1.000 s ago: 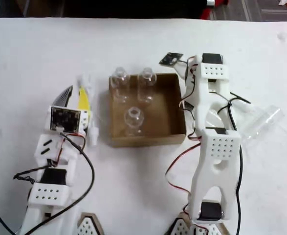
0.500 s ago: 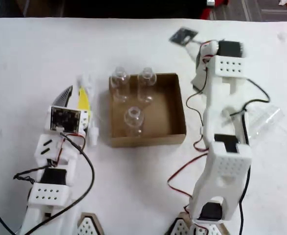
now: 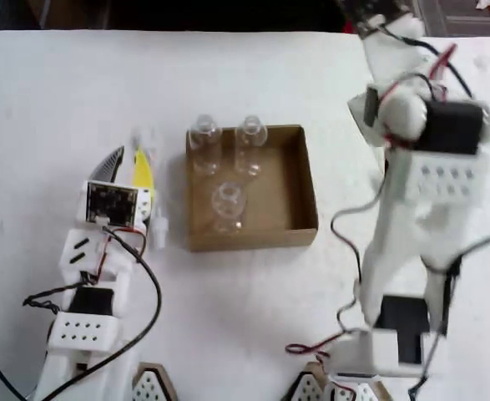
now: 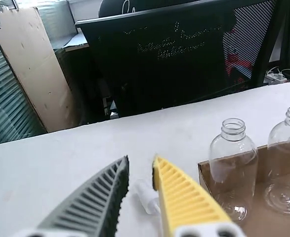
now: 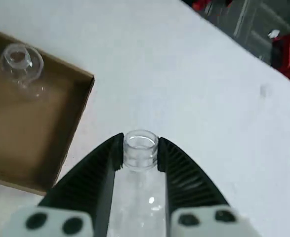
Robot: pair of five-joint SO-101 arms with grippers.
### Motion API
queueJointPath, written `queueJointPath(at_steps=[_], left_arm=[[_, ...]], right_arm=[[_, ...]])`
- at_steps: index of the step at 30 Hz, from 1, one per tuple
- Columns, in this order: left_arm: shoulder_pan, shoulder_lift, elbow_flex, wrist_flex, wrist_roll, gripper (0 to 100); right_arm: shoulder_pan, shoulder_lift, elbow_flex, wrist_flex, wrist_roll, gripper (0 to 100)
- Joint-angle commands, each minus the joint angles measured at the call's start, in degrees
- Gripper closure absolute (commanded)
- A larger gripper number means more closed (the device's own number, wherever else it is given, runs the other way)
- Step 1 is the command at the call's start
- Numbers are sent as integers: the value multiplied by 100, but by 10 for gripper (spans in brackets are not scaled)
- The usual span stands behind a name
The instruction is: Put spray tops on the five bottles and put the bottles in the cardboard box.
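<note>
Right gripper [image 5: 141, 146]: fingers clamped on the neck of a clear uncapped plastic bottle [image 5: 140, 197], held mouth-up off the tabletop toward its far right, probably for capping. Left gripper [image 4: 141, 163]: fingers slightly parted beside a white spray top [image 4: 146, 200] near the brown cardboard box [image 3: 305, 180].

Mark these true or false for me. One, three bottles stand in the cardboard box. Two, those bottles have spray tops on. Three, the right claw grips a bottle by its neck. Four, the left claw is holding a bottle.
1. True: three bottles stand in the cardboard box.
2. False: their necks are open, with no spray tops fitted.
3. True: the right claw is shut on the neck of a clear bottle, above the table beside the box.
4. False: the left claw holds nothing. Its fingers are apart, and a spray top lies on the table just beyond them.
</note>
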Motion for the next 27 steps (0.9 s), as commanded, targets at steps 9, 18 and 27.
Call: queueJointPath(at_steps=[9,18,27], left_arm=[[48,4,-79,-123,-53,920],[48,4,-79,-123,-53,920],[48,4,-79,-123,-53,920]], right_arm=[[-629,-2457,1925,-286,-958,979],[-945,-4523,5064,-2774,-1064,978],[-954,-5543,6752,-4857,-1116,978]])
